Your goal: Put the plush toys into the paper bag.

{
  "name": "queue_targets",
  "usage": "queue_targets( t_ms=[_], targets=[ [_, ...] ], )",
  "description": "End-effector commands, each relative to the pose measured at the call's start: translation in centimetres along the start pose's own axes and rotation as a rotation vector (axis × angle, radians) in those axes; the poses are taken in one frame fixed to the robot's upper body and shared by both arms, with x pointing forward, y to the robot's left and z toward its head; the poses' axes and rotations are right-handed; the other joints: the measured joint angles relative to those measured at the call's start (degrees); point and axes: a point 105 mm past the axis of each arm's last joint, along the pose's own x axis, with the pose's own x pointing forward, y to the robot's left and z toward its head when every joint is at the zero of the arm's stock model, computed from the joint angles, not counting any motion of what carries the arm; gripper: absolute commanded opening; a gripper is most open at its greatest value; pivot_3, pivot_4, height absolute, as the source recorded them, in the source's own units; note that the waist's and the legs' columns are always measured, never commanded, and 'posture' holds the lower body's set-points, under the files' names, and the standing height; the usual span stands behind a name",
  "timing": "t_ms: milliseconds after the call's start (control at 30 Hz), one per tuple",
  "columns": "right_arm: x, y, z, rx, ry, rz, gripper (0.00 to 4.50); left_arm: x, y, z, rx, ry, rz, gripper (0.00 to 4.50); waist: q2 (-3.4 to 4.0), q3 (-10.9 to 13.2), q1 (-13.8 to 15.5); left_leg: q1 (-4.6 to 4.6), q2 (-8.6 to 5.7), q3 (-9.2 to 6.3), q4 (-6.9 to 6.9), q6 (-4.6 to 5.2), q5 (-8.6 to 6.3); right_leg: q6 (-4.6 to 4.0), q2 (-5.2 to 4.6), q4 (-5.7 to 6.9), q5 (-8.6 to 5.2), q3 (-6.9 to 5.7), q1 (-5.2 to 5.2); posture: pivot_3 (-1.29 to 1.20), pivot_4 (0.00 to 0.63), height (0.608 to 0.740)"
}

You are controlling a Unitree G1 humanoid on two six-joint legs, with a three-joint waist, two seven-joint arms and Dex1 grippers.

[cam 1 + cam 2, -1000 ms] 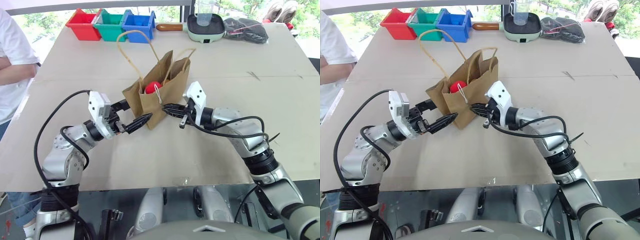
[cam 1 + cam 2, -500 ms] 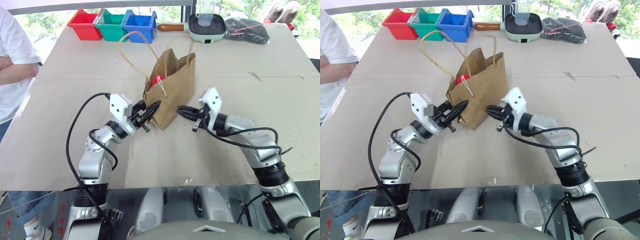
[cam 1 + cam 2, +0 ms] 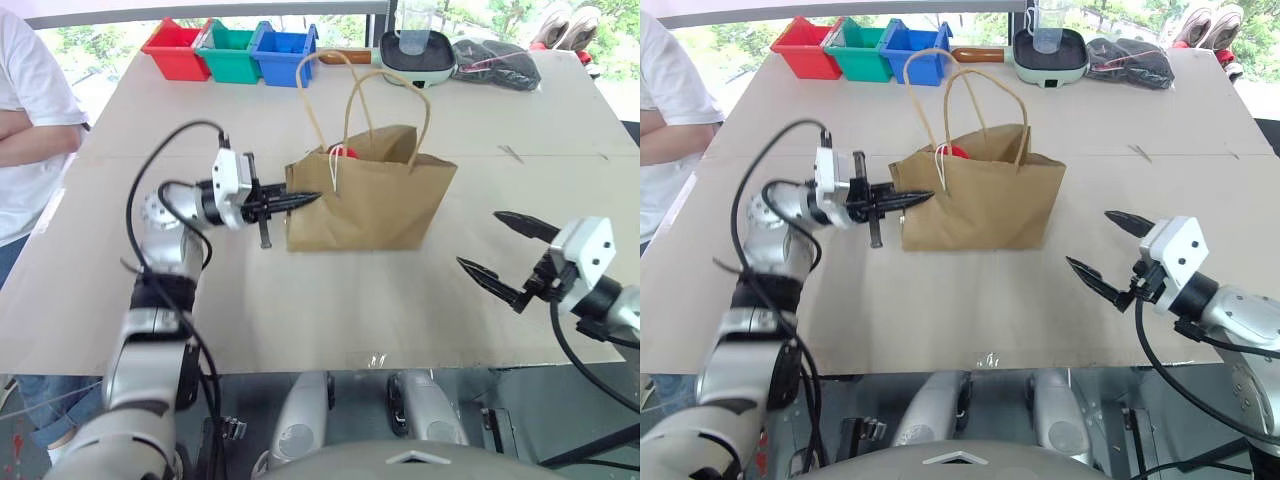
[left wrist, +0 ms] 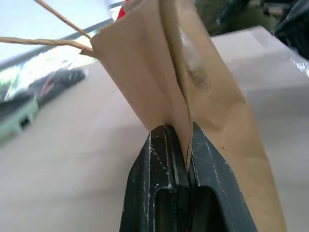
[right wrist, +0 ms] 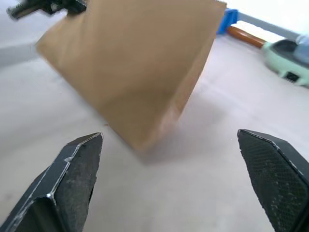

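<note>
So the paper bag point(image 3: 372, 205) stood upright mid-surface point(image 3: 300, 300), handles up, with something red point(image 3: 343, 152) peeking out the top. Left tool point(image 3: 300, 199) was pinching the bag's side fold, fingers pressed together on the paper. Right tool point(image 3: 500, 252) sat well apart from the bag, fingers spread wide, gripping nothing.

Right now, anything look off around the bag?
Nothing spilled or torn. The paper bag stands upright, its side fold pinched by the left hand, with something red showing at its mouth. The right hand is open and clear of it.
</note>
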Motion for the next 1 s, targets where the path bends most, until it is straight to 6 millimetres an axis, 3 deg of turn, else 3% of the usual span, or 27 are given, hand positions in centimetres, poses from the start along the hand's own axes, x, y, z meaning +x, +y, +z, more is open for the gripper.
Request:
queue_targets(
  t_ms=[33, 67, 100, 167, 267, 400, 467, 567, 800, 933, 1000],
  targets=[
    [-0.1, 0.4, 1.1, -0.074, -0.021, -0.024, 4.45, 0.1, -0.1, -1.4, 0.071, 0.081, -0.067, 0.00, -0.01, 0.00, -0.25, -0.01, 0.00, 0.02, -0.01, 0.00, 0.00, 0.00, -0.01, 0.01, 0.00, 0.01, -0.02, 0.00, 0.150, 0.740],
    [0.1, 0.5, 0.9, -0.075, -0.019, -0.032, 4.45, 0.0, 0.2, -1.8, 0.056, 0.102, -0.068, 0.00, -0.02, 0.01, -0.27, -0.02, 0.01, -0.01, -0.03, 0.01, -0.01, 0.00, 0.00, 0.00, 0.00, 0.00, -0.04, 0.00, 0.150, 0.740],
    [0.2, 0.6, 0.7, -0.074, -0.018, -0.033, 4.50, -0.2, 0.4, -2.0, 0.051, 0.112, -0.058, 0.55, -0.02, 0.01, -0.24, -0.04, 0.02, -0.06, -0.03, 0.01, -0.01, 0.00, 0.01, -0.01, 0.00, -0.04, -0.04, 0.00, 0.150, 0.740],
    [0.2, 0.5, 0.5, -0.074, -0.017, -0.036, 4.50, -0.4, 0.8, -2.0, 0.027, 0.094, -0.024, 0.86, -0.02, 0.01, -0.15, -0.07, 0.01, -0.10, -0.03, 0.01, -0.01, 0.00, 0.01, 0.01, -0.01, -0.09, -0.05, 0.00, 0.150, 0.740],
    [-0.1, 0.1, 0.3, -0.064, -0.024, -0.044, 4.50, -1.1, 0.8, -2.0, -0.036, 0.064, 0.014, 2.22, -0.03, 0.02, -0.17, -0.07, 0.01, -0.08, -0.03, 0.01, -0.01, 0.01, -0.01, 0.03, -0.01, -0.07, -0.05, 0.00, 0.150, 0.740],
    [-0.9, -0.2, -0.3, -0.049, -0.010, -0.003, 4.50, -3.8, 0.6, -1.4, -0.186, -0.005, 0.119, 4.33, -0.02, 0.02, -0.71, -0.03, 0.03, -0.11, -0.03, 0.01, -0.01, 0.01, 0.00, 0.07, -0.01, -0.09, -0.04, 0.00, 0.150, 0.740],
    [-1.7, -0.5, -0.6, -0.027, 0.006, 0.042, 4.50, -6.2, -0.9, -0.8, -0.321, -0.001, 0.207, 4.42, 0.00, 0.03, -1.37, -0.03, 0.07, -0.13, -0.04, 0.01, -0.01, 0.00, -0.02, 0.09, -0.01, -0.08, -0.04, 0.00, 0.150, 0.740],
    [-2.7, -0.9, -1.0, -0.018, 0.030, 0.078, 4.50, -7.6, -3.5, 0.0, -0.413, 0.062, 0.266, 4.42, 0.05, 0.03, -1.95, 0.03, 0.31, -0.26, -0.10, 0.01, -0.01, -0.01, -0.04, 0.07, -0.01, 0.05, -0.09, 0.00, 0.150, 0.740],
    [-6.2, -3.5, -2.5, -0.025, 0.154, 0.015, 4.50, -11.0, -11.0, 1.8, -0.601, 0.177, 0.529, 4.42, 0.07, 0.01, 0.08, 0.12, 0.32, -0.29, -0.10, 0.00, -0.02, -0.02, -0.51, 0.02, -0.01, -0.01, 0.04, 0.00, 0.150, 0.740],
    [-7.1, -4.2, -3.5, -0.012, 0.194, -0.015, 4.50, -12.0, -12.8, 1.3, -0.593, 0.293, 0.644, 4.42, 0.07, -0.01, 1.06, 0.36, 0.30, -0.18, -0.06, 0.00, -0.01, -0.20, -0.39, -0.03, -0.13, -0.01, 0.33, 0.00, 0.150, 0.740],
    [-6.8, -4.4, -3.5, -0.013, 0.189, -0.014, 4.50, -12.0, -13.5, 0.9, -0.611, 0.323, 0.645, 4.42, 0.11, 0.00, 1.09, 0.93, 0.29, -0.03, -0.11, 0.00, -0.02, -0.23, -0.36, -0.26, -0.19, 0.03, 0.96, 0.00, 0.150, 0.740]
  ],
)
